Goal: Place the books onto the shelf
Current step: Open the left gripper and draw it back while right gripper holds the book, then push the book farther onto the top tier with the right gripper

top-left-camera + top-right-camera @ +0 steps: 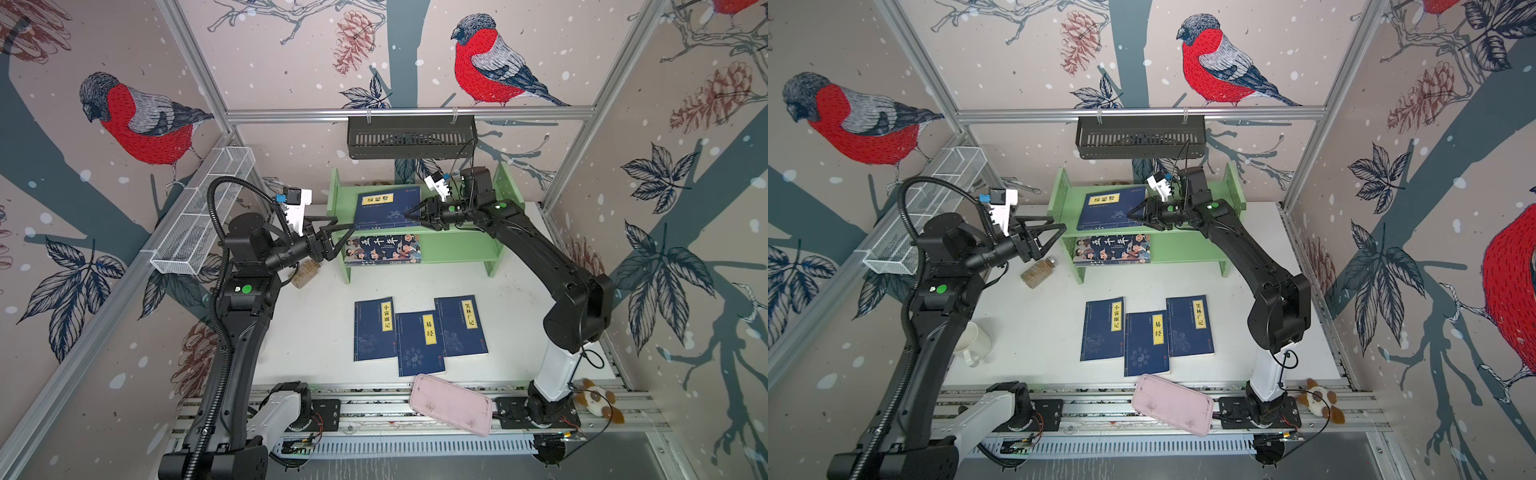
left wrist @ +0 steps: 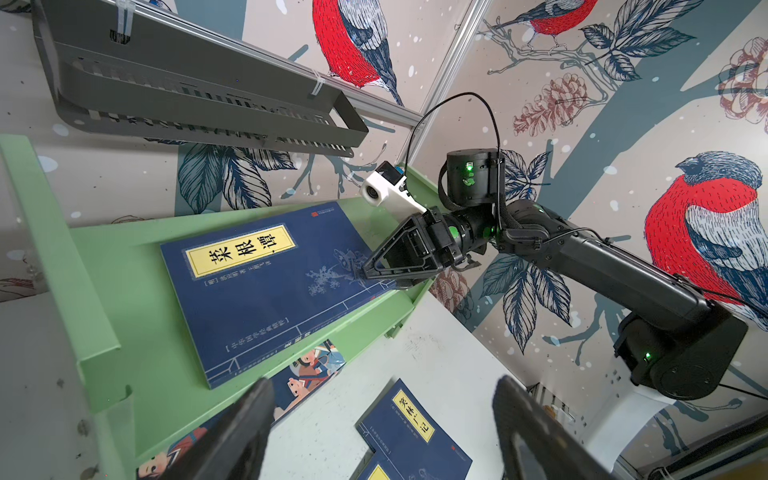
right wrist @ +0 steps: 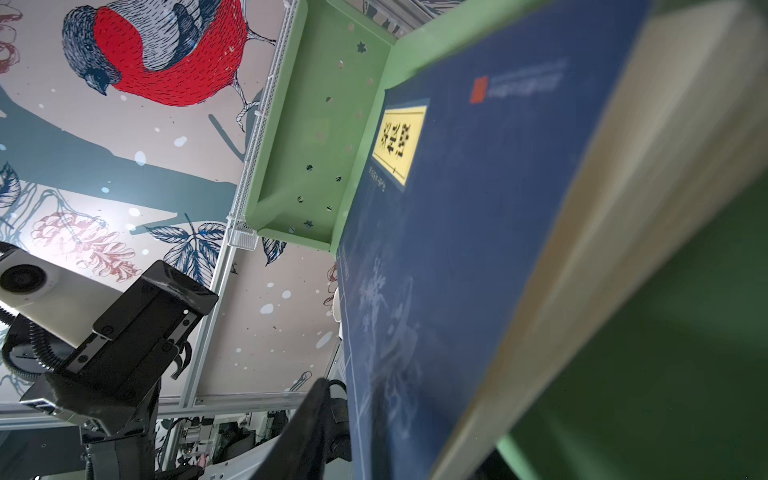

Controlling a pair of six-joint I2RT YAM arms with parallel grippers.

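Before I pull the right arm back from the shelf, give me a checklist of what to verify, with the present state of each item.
1. The navy book lies flat on the top tier of the shelf: ok.
2. The right gripper is free of that book: cannot tell; its jaws straddle the book's edge.
3. The left gripper is open and empty: ok.
4. The left gripper is out of the right arm's likely way back: ok; it sits at the shelf's opposite end.
5. The cartoon book is on the lower tier: ok.
6. All books are shelved: not ok; three navy books lie on the table.
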